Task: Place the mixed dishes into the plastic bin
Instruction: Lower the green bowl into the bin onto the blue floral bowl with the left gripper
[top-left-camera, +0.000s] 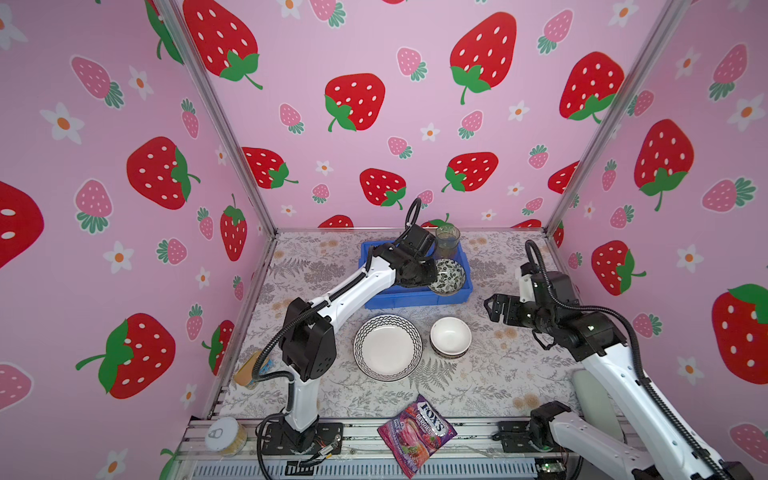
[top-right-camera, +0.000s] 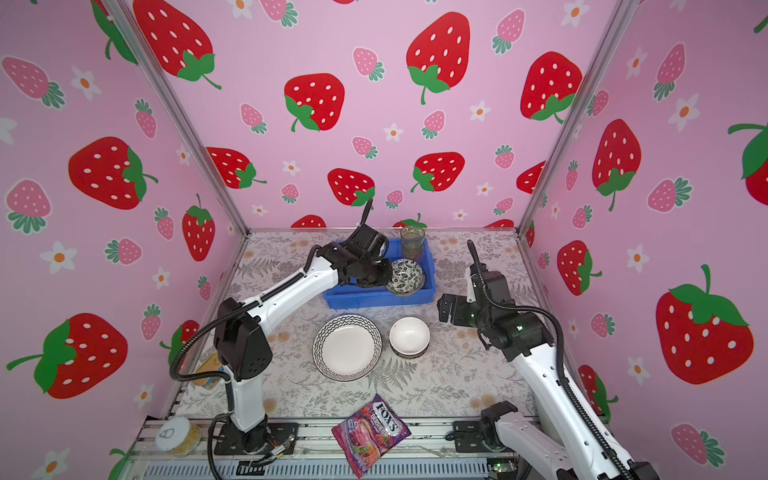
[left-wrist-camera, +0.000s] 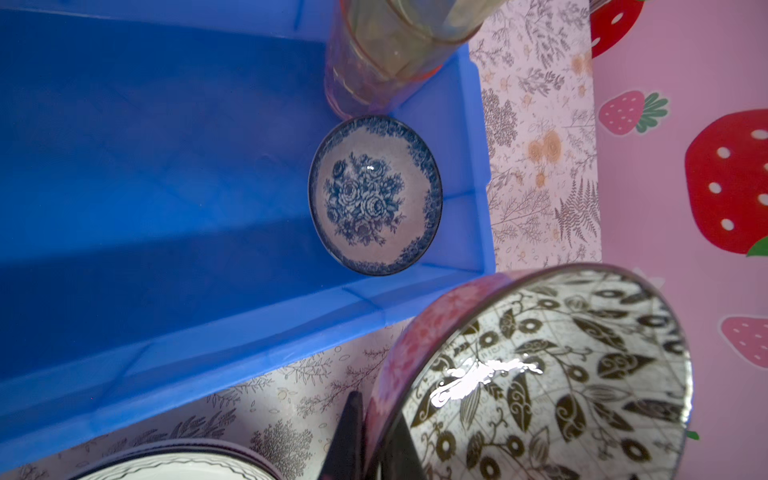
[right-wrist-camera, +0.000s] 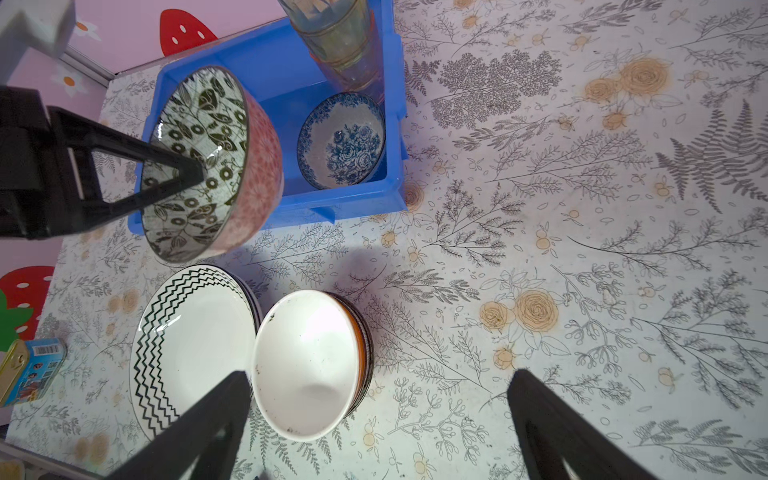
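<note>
The left end effector (left-wrist-camera: 376, 444) is clamped on the rim of the leafy bowl (top-left-camera: 446, 276), holding it tipped above the blue bin (top-left-camera: 409, 299). The right end effector (right-wrist-camera: 380, 374) is wide apart over the bench (top-left-camera: 498, 374), near the white bowl (top-left-camera: 451, 334) and zigzag plate (top-left-camera: 387, 347). In the bin sit stacked glasses (top-left-camera: 447, 241) and a blue flower bowl (right-wrist-camera: 343, 141), which the leafy bowl hides in both top views

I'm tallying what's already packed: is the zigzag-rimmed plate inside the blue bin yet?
No, the zigzag-rimmed plate lies on the table in front of the blue bin, beside the white bowl.
</note>
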